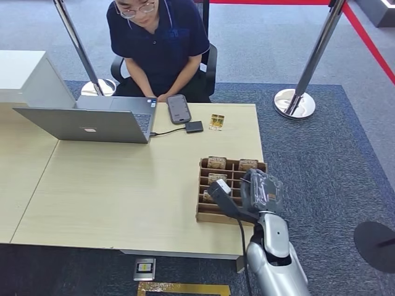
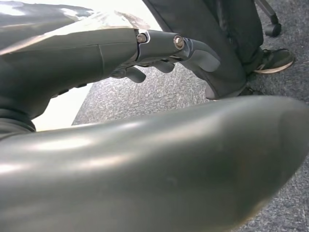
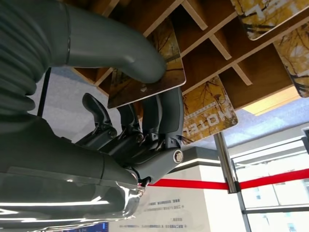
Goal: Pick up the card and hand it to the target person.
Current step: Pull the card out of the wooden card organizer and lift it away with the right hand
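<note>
Right hand over the wooden card tray, thumb and fingers clamped on a yellow card; left hand loosely uncurled, holding nothing.

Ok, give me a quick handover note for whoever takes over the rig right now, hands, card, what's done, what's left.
Right hand: pinching a card between thumb and fingers, at the wooden card tray on the table's near right corner.
Left hand: hanging low beside the table, holding nothing.
Done: card gripped.
Left: lift it clear of the tray, hand it to the seated person across the table.
</note>
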`<state>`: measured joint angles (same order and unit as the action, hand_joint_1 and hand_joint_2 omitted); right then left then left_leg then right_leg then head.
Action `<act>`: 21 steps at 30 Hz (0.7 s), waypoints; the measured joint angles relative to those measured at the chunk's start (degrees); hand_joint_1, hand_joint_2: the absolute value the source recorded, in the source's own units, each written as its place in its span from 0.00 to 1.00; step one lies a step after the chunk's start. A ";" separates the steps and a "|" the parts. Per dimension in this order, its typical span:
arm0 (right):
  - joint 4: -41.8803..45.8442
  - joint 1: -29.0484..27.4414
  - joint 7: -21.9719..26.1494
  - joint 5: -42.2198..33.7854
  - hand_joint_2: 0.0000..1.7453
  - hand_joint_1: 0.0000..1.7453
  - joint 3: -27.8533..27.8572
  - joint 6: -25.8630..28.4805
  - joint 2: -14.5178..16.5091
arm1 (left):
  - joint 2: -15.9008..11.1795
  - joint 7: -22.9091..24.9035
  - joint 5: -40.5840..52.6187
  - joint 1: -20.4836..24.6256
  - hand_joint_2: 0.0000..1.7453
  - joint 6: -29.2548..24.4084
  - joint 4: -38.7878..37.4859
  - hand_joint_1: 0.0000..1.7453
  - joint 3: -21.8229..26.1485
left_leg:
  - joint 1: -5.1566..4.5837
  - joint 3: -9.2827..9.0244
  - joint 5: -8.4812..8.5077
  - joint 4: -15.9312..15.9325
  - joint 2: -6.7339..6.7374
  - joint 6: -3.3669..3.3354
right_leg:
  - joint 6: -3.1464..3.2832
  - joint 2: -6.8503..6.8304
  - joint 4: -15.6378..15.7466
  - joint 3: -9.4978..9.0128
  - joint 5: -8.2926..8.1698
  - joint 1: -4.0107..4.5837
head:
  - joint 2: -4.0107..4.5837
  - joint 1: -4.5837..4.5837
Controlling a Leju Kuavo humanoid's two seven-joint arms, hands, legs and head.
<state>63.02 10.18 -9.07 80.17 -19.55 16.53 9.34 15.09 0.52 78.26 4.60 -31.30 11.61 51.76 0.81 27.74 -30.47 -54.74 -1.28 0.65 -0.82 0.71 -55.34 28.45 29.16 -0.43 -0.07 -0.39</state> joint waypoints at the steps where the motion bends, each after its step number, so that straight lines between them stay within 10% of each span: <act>1: -0.10 0.12 0.15 -0.07 1.00 0.88 -0.01 0.08 0.03 | 0.01 -0.01 -0.04 0.00 0.00 0.00 0.00 0.00 0.00 | 0.00 0.00 0.00 0.00 0.00 0.00 | 0.00 0.00 0.00 0.00 0.00 0.00 | 0.00 0.00; 21: 2.88 1.84 4.57 -4.05 1.00 0.92 -2.04 -1.57 -1.27 | -0.01 -0.01 -0.66 -0.01 0.00 -0.18 0.00 0.00 0.02 | 0.00 0.02 0.00 0.00 0.00 0.00 | 0.00 0.00 -0.01 0.01 0.00 0.00 | 0.00 -0.01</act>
<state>65.90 12.02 -4.50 76.12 -21.59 14.96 8.07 15.08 0.51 77.61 4.60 -31.48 11.61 51.78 0.81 27.75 -30.47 -54.74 -1.28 0.65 -0.82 0.71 -55.35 28.46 29.16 -0.43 -0.07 -0.40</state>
